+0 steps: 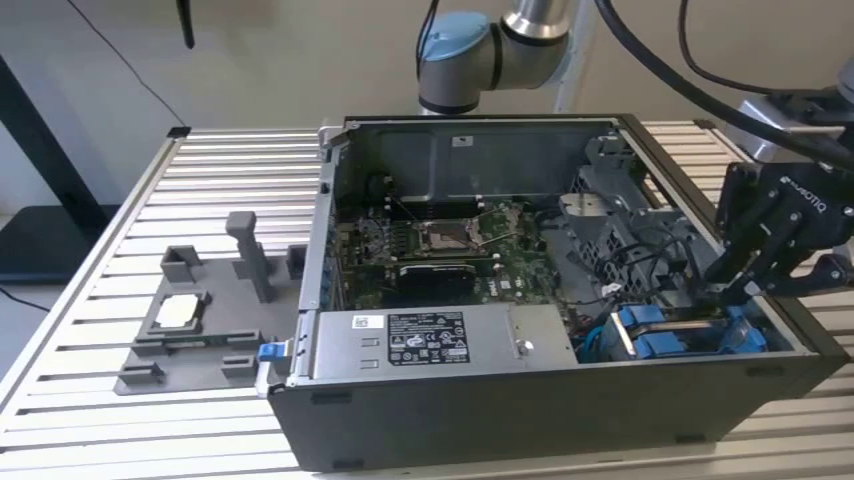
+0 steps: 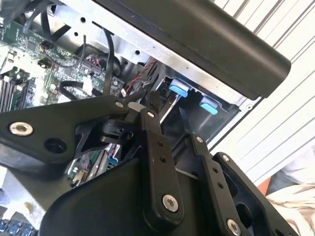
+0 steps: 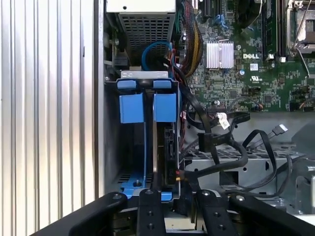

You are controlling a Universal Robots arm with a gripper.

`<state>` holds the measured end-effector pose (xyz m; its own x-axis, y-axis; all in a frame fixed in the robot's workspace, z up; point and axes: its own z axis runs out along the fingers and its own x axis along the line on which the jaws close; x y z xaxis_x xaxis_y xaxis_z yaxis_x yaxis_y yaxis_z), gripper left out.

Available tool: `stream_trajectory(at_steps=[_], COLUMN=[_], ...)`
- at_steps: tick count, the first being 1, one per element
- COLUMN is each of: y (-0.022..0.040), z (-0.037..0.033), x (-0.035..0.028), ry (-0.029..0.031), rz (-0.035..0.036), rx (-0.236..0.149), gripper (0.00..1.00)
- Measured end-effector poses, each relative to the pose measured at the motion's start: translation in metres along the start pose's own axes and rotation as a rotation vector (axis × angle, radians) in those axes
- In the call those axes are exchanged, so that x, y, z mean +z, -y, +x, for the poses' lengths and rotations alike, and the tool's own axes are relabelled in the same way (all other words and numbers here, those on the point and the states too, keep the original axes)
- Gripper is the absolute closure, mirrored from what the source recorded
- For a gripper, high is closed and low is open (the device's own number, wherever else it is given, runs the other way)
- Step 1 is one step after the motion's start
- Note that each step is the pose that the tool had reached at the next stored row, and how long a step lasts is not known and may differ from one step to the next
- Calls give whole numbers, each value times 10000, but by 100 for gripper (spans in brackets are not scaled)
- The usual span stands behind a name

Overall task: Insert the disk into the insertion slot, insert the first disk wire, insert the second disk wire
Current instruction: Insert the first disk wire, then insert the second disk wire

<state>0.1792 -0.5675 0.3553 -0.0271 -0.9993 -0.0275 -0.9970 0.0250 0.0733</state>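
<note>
The disk [image 3: 170, 147] stands on edge inside the insertion slot [image 3: 112, 147], a grey metal bay at the corner of the dark computer case [image 1: 534, 410]. The blue tabs [image 3: 147, 105] of its carrier face the power supply, and in the exterior view the carrier [image 1: 674, 335] shows at the case's right front. My gripper [image 1: 727, 292] reaches down into the case at the disk's outer end [image 3: 179, 196]. A black wire [image 3: 231, 164] curves from the drive cage to that spot. Another thin black wire with a plug [image 3: 280, 130] lies loose over the cage.
A labelled silver power-supply box [image 1: 427, 340] lies along the case front, with the green motherboard [image 1: 441, 240] behind it. Cable bundles crowd the space beside the bay. A grey fixture with a small square chip [image 1: 180, 312] sits on the slatted table [image 1: 227, 160] at the exterior view's left.
</note>
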Motion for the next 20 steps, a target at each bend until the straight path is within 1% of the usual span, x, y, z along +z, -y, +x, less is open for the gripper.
stream_trajectory(at_steps=[7,11,14,17,20], y=[-40,-69,-92,-112,-138], z=[-7,-25,-55,-94,-117], x=[-111,-136,-139,-142,-160], ry=[3,9,10,11,10], rz=[156,302,374,400,414], rx=[-4,-8,-7,-8,-9], gripper=[67,67,67,67,67])
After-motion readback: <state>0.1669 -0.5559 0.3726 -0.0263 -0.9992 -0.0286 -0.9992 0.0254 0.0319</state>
